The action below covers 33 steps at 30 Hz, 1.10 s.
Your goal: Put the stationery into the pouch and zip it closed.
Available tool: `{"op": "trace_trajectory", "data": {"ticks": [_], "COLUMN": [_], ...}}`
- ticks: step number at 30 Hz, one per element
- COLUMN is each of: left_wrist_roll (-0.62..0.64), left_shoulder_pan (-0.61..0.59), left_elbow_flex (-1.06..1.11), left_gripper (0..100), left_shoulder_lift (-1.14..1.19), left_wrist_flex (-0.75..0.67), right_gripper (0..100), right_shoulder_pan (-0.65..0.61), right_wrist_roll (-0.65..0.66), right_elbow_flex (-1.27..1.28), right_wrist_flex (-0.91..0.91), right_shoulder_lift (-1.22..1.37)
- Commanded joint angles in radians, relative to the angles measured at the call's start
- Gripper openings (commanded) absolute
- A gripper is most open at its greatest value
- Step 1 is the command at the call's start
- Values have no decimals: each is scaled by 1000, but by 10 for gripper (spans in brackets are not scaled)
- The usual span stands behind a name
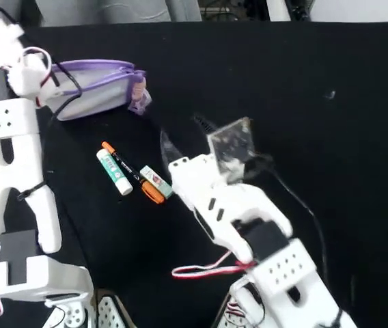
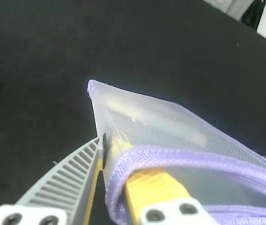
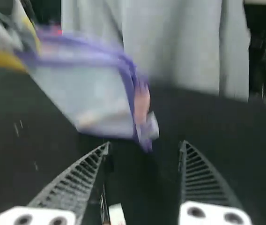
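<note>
Firmly held, pouch (image 1: 95, 85) hangs at 10 o'clock above the bench (image 1: 317, 137).
Left fingers (image 2: 67, 180) clench its rim; right fingers (image 3: 72, 187) gape; glue stick (image 1: 114, 172), pen (image 1: 132, 173), eraser (image 1: 156, 181) lie near 9 o'clock.

Bright, seemingly overhead light washes the white arms (image 1: 9, 178); the black table (image 1: 317, 102) swallows shadows.

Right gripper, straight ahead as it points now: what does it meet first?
Likely the purple pouch, at its zip-tab end, which lines up between the open fingers of the right gripper; depth is hard to judge.
</note>
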Motion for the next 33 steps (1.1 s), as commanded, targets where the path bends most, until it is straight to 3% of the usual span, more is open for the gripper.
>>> {"op": "trace_trajectory", "data": {"ticks": [1, 11, 17, 23, 33], "left_wrist_roll": [-11, -11, -11, -11, -9], "left_shoulder_pan": [-28, -87, -87, -87, -87], "left_elbow_flex": [-2, -8, -10, -10, -7], "left_gripper": [29, 29, 29, 29, 29], "left_shoulder_lift": [-12, -11, -11, -11, -11], "left_wrist_flex": [-51, -58, -58, -58, -58], "right_gripper": [201, 201, 202, 202, 199], "right_shoulder_pan": [-32, -253, -196, -101, -89], "right_wrist_roll": [12, 14, 14, 14, 14], "right_elbow_flex": [-33, -163, -337, -544, -774], "right_wrist_flex": [11, -23, 8, 149, 301], "right_shoulder_lift": [114, 593, 883, 1089, 1333]}}
